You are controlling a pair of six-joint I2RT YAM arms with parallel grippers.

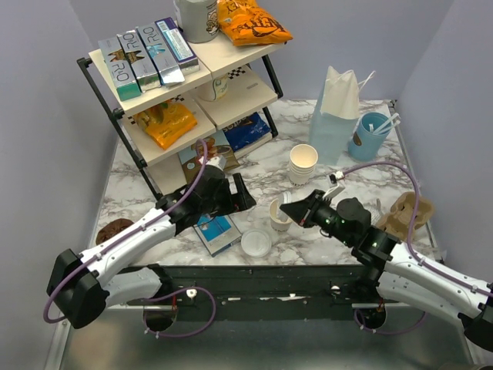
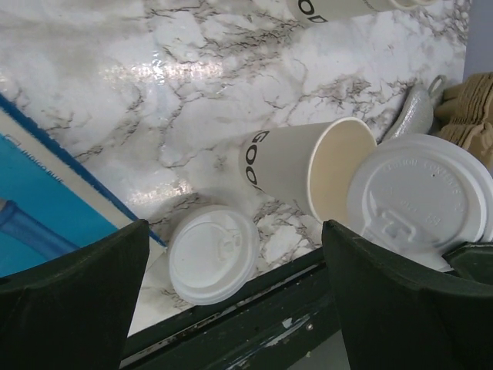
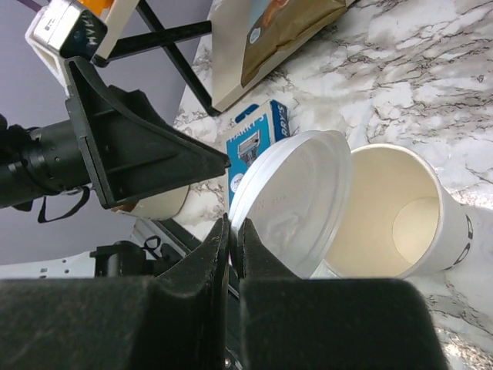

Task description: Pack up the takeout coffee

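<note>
The takeout coffee is a cream paper cup standing on the marble with its mouth uncovered. My right gripper is shut on the edge of a white sip lid, which it holds tilted against the cup's rim. My left gripper hangs wide open and empty just left of the cup, above the table's near edge. A second white lid lies flat on the marble between the left gripper's fingers in its wrist view.
A blue razor box lies left of the cup. Behind it are a stack of lidless cups, a pale blue paper bag and a blue utensil cup. A cardboard carrier sits right, a snack shelf back left.
</note>
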